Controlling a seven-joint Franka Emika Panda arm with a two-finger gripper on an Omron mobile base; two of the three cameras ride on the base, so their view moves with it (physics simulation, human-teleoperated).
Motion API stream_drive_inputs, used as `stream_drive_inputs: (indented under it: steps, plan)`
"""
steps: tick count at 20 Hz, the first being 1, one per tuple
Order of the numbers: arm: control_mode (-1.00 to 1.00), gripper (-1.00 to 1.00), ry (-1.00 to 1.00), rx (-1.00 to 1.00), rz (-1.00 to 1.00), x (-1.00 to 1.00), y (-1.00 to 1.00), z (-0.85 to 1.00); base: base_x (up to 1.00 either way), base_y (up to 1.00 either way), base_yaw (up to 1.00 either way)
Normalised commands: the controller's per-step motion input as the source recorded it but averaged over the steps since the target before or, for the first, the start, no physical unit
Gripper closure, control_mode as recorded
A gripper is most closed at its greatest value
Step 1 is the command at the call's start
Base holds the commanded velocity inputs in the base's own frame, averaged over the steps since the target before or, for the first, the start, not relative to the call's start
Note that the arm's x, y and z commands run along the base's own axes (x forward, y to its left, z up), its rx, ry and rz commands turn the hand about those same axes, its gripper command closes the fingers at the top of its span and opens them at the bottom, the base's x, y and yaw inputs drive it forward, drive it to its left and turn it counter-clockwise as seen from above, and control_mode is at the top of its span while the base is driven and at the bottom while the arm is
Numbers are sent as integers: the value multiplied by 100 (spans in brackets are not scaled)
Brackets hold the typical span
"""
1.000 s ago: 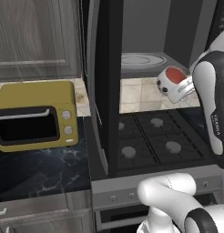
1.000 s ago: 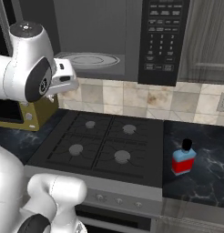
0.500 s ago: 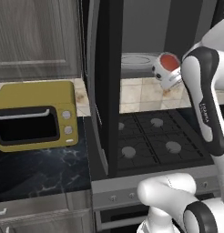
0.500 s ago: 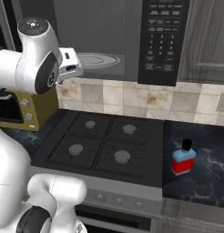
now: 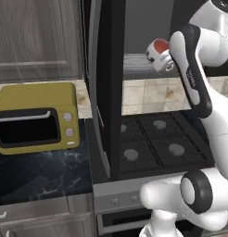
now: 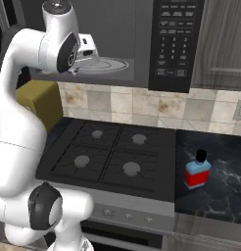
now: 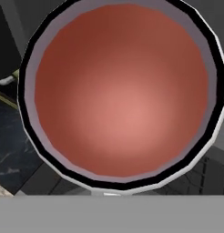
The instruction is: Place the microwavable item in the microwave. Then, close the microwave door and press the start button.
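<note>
Our gripper [image 5: 166, 62] holds the mug [image 5: 157, 52] just before the microwave [image 6: 137, 44] opening; we should push it straight ahead over the turntable [image 6: 105, 64], level it, then release.

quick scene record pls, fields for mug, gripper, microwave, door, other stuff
mug: white with reddish-brown inside, held up at the mouth of the cavity, tipped on its side, its open mouth toward the hand camera
gripper: holding the mug, fingertips hidden
microwave: cavity open, glass turntable bare, keypad to the right of it
door: swung open, edge-on in the left base view
stove: four burners below the microwave
yellow oven: on the counter left of the stove
bottle: red and blue, black cap, on the right counter
</note>
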Motion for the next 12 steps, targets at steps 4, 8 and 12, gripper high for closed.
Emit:
stream_drive_inputs:
  steps: [4,8,12]
  plan:
    - [-100,100,8,0,0,81,0,-5,0,0,0]
    - [-100,100,4,0,0,69,0,-27,0,0,0]
    - [-100,100,2,0,0,66,0,-26,0,0,0]
